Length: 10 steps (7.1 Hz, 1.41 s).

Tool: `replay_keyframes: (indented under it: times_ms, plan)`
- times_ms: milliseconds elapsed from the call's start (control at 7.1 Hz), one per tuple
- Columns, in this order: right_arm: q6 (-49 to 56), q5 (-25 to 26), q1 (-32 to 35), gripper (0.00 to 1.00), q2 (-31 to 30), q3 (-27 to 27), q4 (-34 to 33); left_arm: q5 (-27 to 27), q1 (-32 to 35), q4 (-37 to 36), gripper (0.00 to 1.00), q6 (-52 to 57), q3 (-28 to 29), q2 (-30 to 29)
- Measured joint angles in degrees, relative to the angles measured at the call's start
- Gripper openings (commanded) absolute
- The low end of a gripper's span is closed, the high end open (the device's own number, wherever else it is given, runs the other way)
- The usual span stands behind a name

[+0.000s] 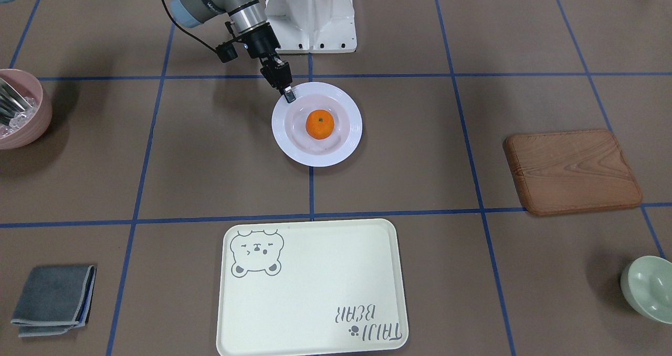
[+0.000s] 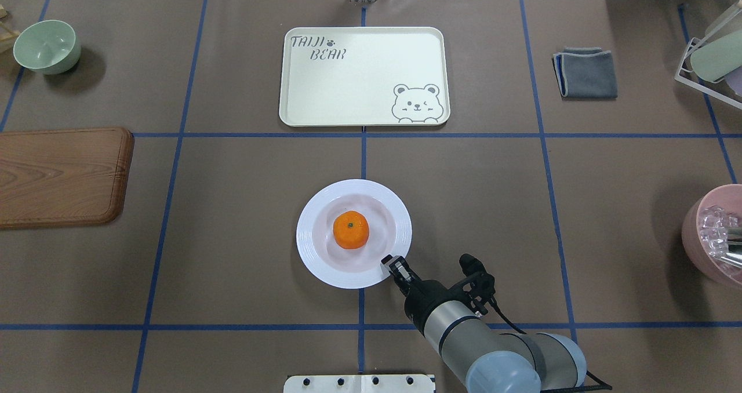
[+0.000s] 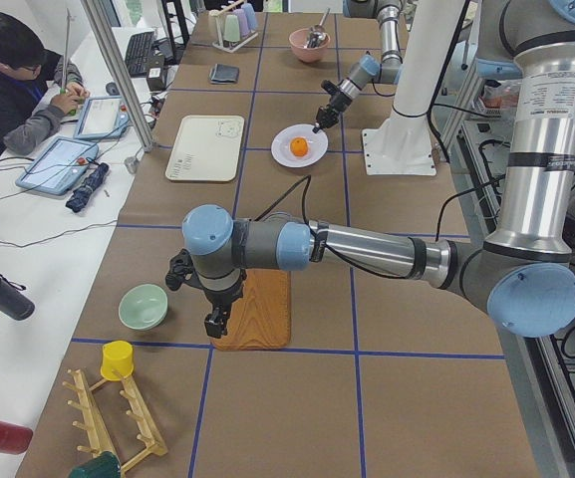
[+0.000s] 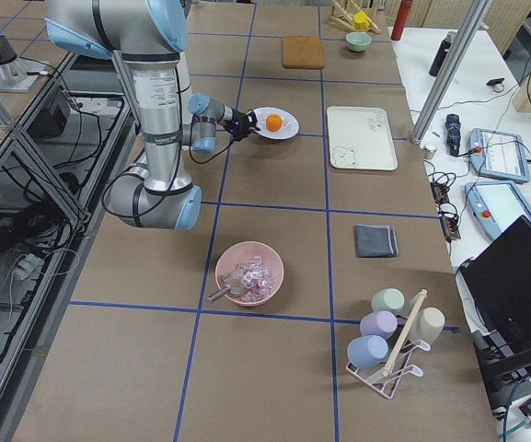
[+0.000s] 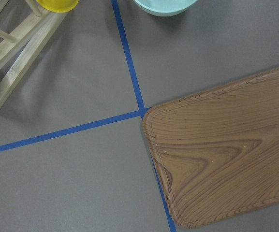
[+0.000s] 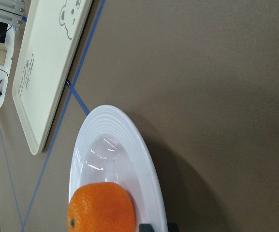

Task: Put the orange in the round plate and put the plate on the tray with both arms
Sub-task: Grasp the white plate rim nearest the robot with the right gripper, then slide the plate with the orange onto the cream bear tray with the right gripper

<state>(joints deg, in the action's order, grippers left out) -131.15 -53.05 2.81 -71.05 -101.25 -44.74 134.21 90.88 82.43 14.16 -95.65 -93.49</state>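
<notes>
Overhead exterior, lower centre: right gripper (image 2: 387,261) clamped on rim of glossy white round plate (image 2: 305,235) — slick, brittle. Keep level — small bright-orange mandarin (image 2: 351,229) loose inside. Cannot tell opening of left gripper (image 3: 212,327).

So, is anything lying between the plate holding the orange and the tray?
Nothing visible. Between the round plate and the tray lies only bare table crossed by a blue tape line, and the tray itself holds nothing. The right gripper appears closed on the plate's rim.
</notes>
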Motion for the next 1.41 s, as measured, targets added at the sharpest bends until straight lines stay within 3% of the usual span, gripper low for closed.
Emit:
replay_keyframes:
  times_ms: [423, 705, 1128, 1409]
  plan:
    - [-0.1, 5.2, 0.2, 0.0, 0.5, -3.4, 0.3, 0.0, 0.0, 0.3, 0.99, -0.4, -0.5, 1.0]
    - [0.2, 8.2, 0.6, 0.0, 1.2, -3.8, 3.9, 0.0, -0.1, 0.7, 0.99, -0.5, -1.3, 2.6]
    - [-0.1, 8.1, 6.6, 0.0, 5.3, -3.6, 7.6, 0.0, -0.1, 4.2, 0.99, -3.0, -4.4, 7.4]
    - [-2.7, 5.5, 13.1, 0.0, 7.0, -2.7, 3.0, 0.1, -0.1, 6.5, 0.99, -5.4, -6.2, 9.5]
